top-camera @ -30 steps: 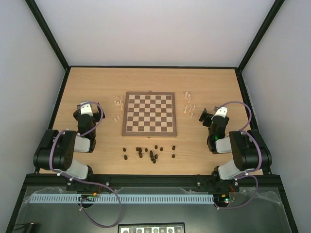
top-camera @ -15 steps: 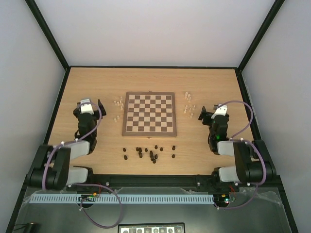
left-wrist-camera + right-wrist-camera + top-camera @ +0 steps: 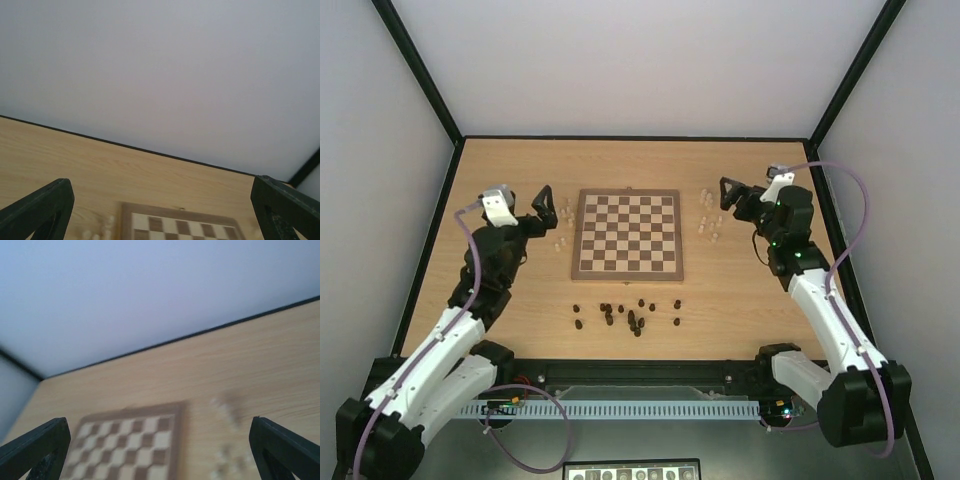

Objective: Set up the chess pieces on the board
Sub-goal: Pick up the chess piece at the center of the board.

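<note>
The board [image 3: 627, 235] is seen lying flat in the middle of the light wood tabletop [image 3: 510, 170]. All the chess pieces are placed off it, on the tabletop. The dark brown chess pieces [image 3: 630, 318] are scattered in a loose cluster just beyond the board's near edge. The cream chess pieces [image 3: 561, 222] are split into two small groups. One is set just beside the board's left edge and the other [image 3: 710, 215] just beside its right edge, both toward the far corners.

The left gripper [image 3: 546, 210] is held over the tabletop to the left of the board, close to the left cream group. Its jaws are spread wide apart and nothing is held between them. In the left wrist view its dark fingers [image 3: 40, 210] are seen at the two lower corners, with the board's far edge and a few cream pieces framed between them.

The right gripper [image 3: 730, 198] is held to the right of the board, near the right cream group. It too is spread wide and carries nothing. The right wrist view is blurred, and the board and some cream pieces are shown smeared between the fingers.
</note>
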Tool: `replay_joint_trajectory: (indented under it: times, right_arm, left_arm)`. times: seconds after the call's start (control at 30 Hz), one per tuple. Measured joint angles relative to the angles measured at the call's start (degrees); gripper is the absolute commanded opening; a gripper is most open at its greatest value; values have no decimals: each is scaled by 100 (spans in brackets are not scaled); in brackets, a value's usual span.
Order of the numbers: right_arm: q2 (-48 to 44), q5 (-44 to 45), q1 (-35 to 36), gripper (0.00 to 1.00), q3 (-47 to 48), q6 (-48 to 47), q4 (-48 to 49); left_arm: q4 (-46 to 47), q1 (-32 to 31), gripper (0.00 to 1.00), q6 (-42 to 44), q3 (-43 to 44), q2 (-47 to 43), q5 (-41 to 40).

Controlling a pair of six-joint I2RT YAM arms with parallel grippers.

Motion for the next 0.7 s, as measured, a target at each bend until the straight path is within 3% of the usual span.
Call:
replay_joint_trajectory:
  times: [0.17,0.33,0.6,0.7]
  right_arm:
    - [-420,-2002,15,99,118,330,-988]
    - [-778,-3097,26,99,-153,697,-1685]
    - [-1670,-3331,31,99,-334,1263,-2293]
    - [-1611,-3453,42,99,-297,1388,-2446]
  left_arm:
    - [-1353,0,99,-584,898,-162,678]
    - [-2267,0,99,-874,1266,-544,1425]
    - [-3392,-11,100,-761,1185,-815,2284]
    - [-3556,-11,100,-761,944,-909,2734]
